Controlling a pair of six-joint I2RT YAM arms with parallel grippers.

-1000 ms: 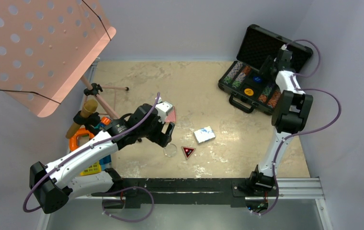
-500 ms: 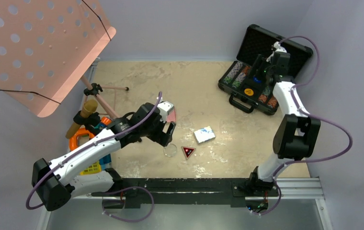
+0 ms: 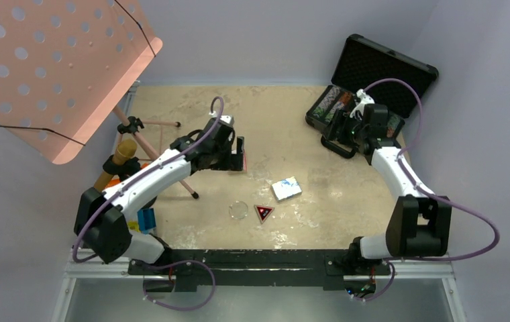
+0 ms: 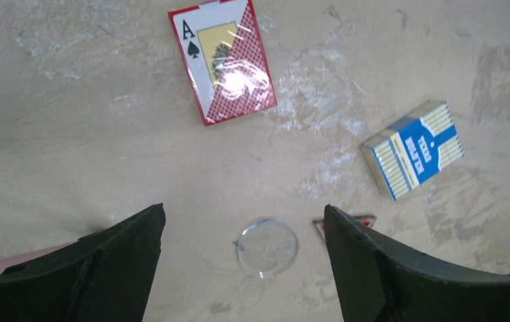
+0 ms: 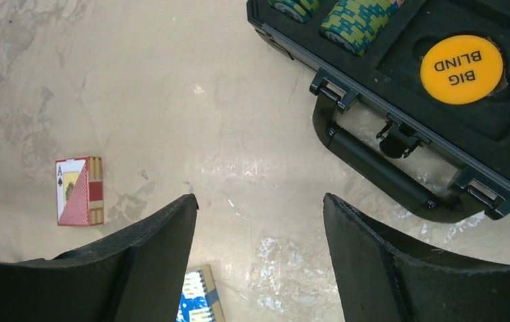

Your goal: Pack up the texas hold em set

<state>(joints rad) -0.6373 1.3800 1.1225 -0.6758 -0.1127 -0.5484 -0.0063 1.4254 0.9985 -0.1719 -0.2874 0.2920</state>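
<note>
The black briefcase stands open at the back right, with rows of chips and an orange "BIG BLIND" button in its foam. My right gripper is open and empty, hovering over the case handle. My left gripper is open and empty, raised above the red card deck. The blue card deck, clear button and dark triangular marker lie loose mid-table. In the left wrist view the marker is half hidden behind a finger.
A pink perforated music stand overhangs the back left corner, and its tripod legs reach onto the table beside my left arm. A blue crate and a tan-handled tool sit at the table's left side.
My left gripper has moved back from over the clear button to above the red deck. My right gripper has pulled out of the case toward its handle.
</note>
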